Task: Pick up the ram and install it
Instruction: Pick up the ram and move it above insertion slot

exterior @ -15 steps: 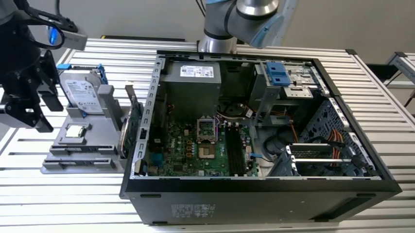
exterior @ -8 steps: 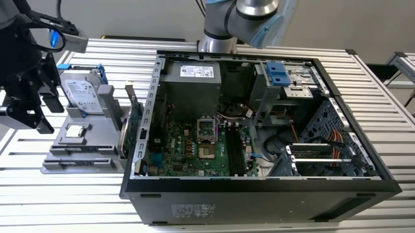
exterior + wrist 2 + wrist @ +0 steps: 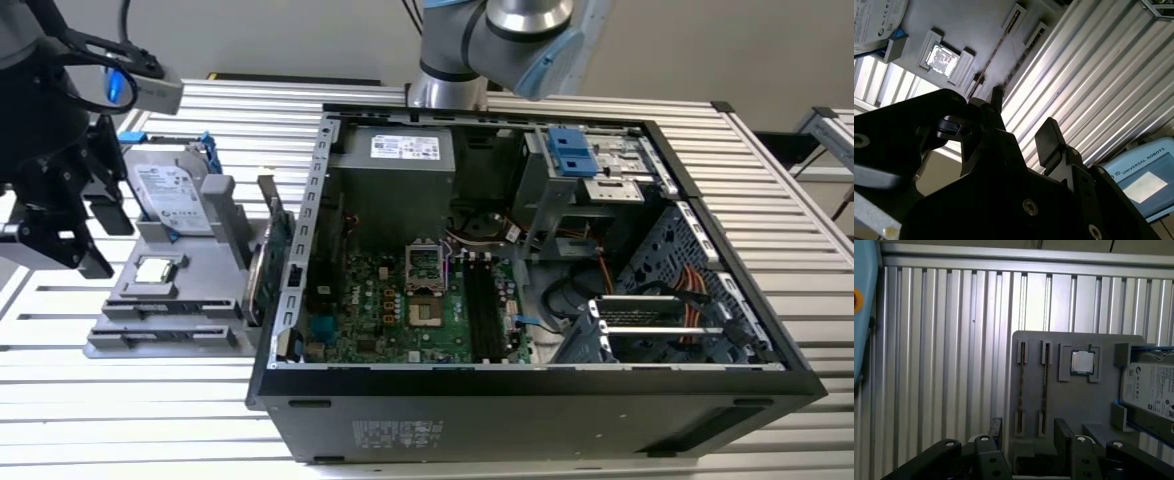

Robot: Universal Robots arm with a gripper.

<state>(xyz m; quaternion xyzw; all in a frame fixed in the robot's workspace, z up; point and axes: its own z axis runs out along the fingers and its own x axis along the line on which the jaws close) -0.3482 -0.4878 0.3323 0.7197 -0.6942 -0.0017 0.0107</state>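
Slatted aluminium table (image 3: 160, 420) carries a grey holder tray (image 3: 1084, 405) and an open computer case (image 3: 534, 420) with its motherboard (image 3: 387, 300) inside. On the tray sit a hard drive (image 3: 1154, 390), a processor chip (image 3: 1082, 362) and, on edge in two parallel slots, the ram (image 3: 1044, 390) beside a second stick (image 3: 1020, 390), their long axes following the slats. The gripper (image 3: 1029, 432) hangs clear of the tray near the sticks' ends, fingers spread, gripping nothing.
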